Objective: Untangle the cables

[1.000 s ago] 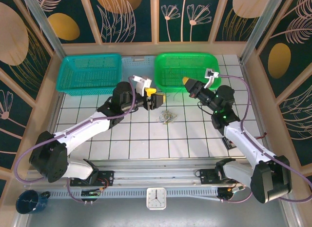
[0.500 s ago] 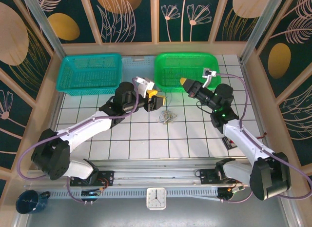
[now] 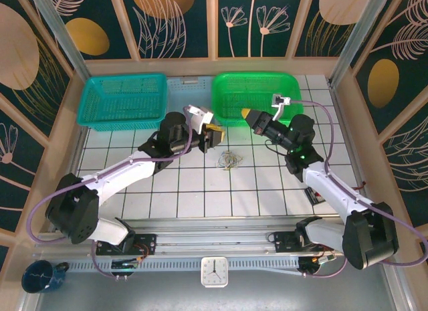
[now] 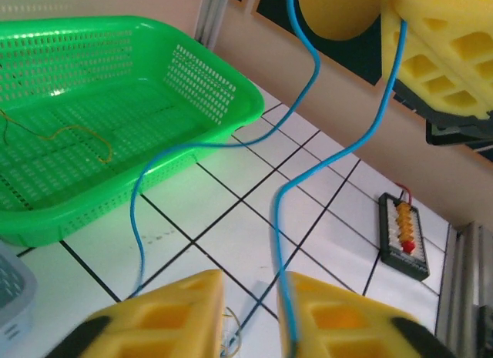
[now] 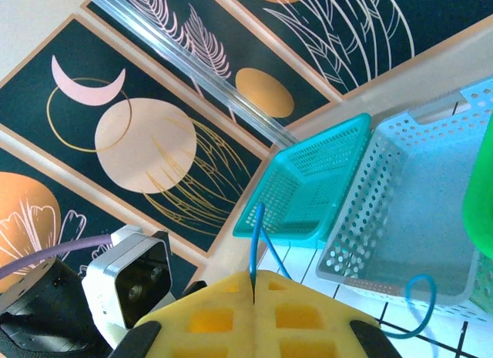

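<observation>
The near stretch of the tiled table (image 3: 200, 190) between the two arms lies open, save for a small tangle of cables (image 3: 229, 159) mid-table. Along the far side the teal basket (image 3: 124, 100), pale basket (image 3: 189, 85) and green basket (image 3: 257, 97) stand in a row. A blue cable (image 4: 316, 65) loops between the left gripper (image 3: 215, 134) and the right gripper (image 3: 246, 114), crossing that gap. A connector board (image 4: 403, 236) lies on the tiles to the right.
</observation>
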Motion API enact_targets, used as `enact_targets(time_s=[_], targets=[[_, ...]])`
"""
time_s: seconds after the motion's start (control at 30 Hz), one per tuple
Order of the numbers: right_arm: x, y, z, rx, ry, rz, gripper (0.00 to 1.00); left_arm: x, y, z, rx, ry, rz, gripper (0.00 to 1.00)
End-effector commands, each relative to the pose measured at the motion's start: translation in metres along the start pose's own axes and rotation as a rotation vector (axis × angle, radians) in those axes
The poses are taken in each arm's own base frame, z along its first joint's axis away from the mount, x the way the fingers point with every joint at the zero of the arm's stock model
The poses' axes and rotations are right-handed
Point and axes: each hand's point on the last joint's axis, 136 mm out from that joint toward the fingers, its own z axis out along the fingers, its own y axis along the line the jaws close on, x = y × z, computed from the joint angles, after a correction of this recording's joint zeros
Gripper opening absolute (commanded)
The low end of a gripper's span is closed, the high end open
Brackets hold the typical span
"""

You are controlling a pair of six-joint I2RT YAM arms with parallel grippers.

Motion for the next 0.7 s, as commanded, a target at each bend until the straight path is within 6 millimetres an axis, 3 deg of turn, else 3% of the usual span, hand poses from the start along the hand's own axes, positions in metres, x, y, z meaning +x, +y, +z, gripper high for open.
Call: enact_targets(time_s=[0.0, 0.03, 0.1, 0.23, 0.27, 0.37, 0.67], targets=[[-0.014, 0.022, 0.004, -0.063, -0.030, -0.037, 0.00, -0.020, -0.009, 0.000, 0.039, -0.057, 0.025, 0.07], [-0.013, 0.019, 0.004, -0.054, -0.029, -0.037, 0.00, -0.022, -0.010, -0.001, 0.042, -0.060, 0.019, 0.00], [-0.012, 0.014, 0.005, -0.040, -0.024, -0.042, 0.00, -0.027, -0.014, -0.004, 0.053, -0.076, 0.009, 0.00], [-0.009, 0.003, 0.006, 0.003, -0.021, -0.058, 0.26, -0.045, -0.027, -0.014, 0.093, -0.122, -0.029, 0.00], [-0.008, 0.000, 0.005, 0.015, -0.021, -0.062, 0.32, -0.062, -0.035, -0.017, 0.113, -0.151, -0.030, 0.00], [-0.005, -0.006, 0.003, 0.039, -0.027, -0.081, 0.41, -0.083, -0.048, -0.024, 0.155, -0.186, -0.058, 0.00], [0.008, -0.015, -0.010, 0.048, -0.037, -0.174, 0.54, -0.126, -0.071, -0.034, 0.233, -0.230, -0.141, 0.00]])
